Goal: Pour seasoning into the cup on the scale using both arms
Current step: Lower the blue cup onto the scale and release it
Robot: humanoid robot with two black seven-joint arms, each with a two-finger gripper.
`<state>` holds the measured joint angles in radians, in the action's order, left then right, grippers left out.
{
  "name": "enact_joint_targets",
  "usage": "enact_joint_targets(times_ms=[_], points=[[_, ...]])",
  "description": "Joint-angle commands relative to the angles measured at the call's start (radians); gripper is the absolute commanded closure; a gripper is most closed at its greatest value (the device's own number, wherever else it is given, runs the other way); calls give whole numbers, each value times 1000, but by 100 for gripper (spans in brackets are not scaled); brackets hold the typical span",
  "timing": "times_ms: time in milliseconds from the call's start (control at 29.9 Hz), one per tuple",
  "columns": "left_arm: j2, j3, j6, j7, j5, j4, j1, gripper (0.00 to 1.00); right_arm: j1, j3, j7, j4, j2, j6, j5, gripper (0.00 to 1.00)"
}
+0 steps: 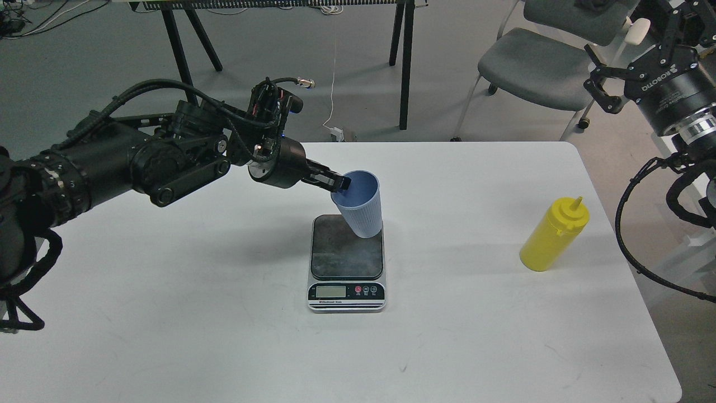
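Observation:
The light-blue ribbed cup (362, 210) is tilted, with its base over the back right corner of the scale (347, 263); I cannot tell whether it touches the dark plate. My left gripper (340, 183) comes in from the left and is shut on the cup's left rim, one finger inside. The yellow seasoning bottle (552, 236) stands upright on the table at the right, cap on, untouched. My right gripper (600, 78) hangs in the air beyond the table's far right corner, fingers spread, empty, well above and behind the bottle.
The white table (224, 313) bears only the scale and the bottle. A grey chair (537, 67) and black trestle legs (405, 61) stand on the floor behind the table. Cable loops (629, 224) hang off my right arm past the table's right edge.

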<state>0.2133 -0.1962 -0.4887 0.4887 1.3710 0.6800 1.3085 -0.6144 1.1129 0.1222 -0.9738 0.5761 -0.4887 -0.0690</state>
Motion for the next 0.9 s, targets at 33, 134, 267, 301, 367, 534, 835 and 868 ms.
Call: enact_joint_targets(times_ms=[33, 134, 267, 301, 367, 534, 835, 868], points=[[-41, -2, 0, 0, -4, -31, -9, 97, 1, 1, 0, 0, -1, 0, 0, 2], [-43, -2, 0, 0, -4, -34, -26, 97, -1, 1, 0, 0, -1, 0, 0, 2], [-40, -8, 0, 0, 0, -34, -37, 97, -1, 1, 0, -3, -2, 0, 0, 2], [-38, -11, 0, 0, 2, -36, -47, 97, -1, 1, 0, -3, -2, 0, 0, 2], [-32, -15, 0, 0, 6, -34, -57, 97, -1, 1, 0, -3, -1, 0, 0, 2], [-2, -19, 0, 0, 14, -33, -55, 97, 1, 1, 0, -3, -1, 0, 0, 2], [40, -22, 0, 0, 28, -20, -55, 96, 1, 1, 0, -3, -2, 0, 0, 2], [40, -22, 0, 0, 29, -20, -57, 96, 2, 1, 0, -3, -2, 0, 0, 2]])
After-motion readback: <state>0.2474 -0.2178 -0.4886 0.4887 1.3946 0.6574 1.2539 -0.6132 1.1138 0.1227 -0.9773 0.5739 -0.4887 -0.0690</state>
